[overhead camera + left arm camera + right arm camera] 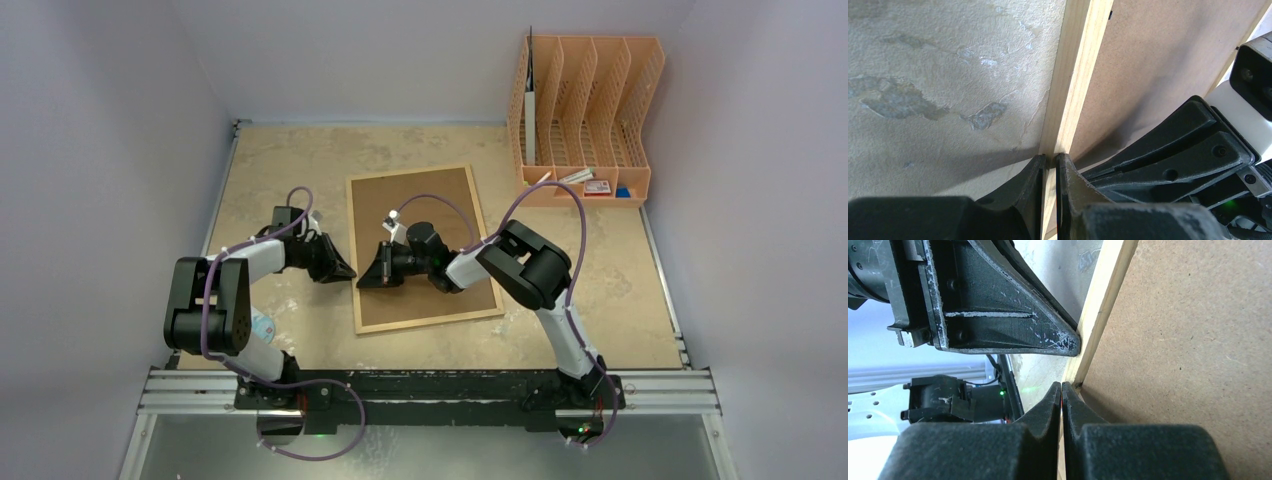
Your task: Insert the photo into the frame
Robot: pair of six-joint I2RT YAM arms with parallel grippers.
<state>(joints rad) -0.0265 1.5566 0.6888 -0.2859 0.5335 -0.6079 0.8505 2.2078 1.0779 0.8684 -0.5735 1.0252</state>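
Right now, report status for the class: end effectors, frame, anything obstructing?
Left end effector pinching the frame's border. Right end effector shut beside it. Frame face down, photo unseen.

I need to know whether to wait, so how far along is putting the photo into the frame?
Done: nothing visible. The large light-wood picture frame lies face down with its brown fibreboard back in place. In hand: the left fingers pinch its wood border, and the right fingers are shut at the seam between border and back. Remaining: opening the back and inserting the photo, which is out of view.
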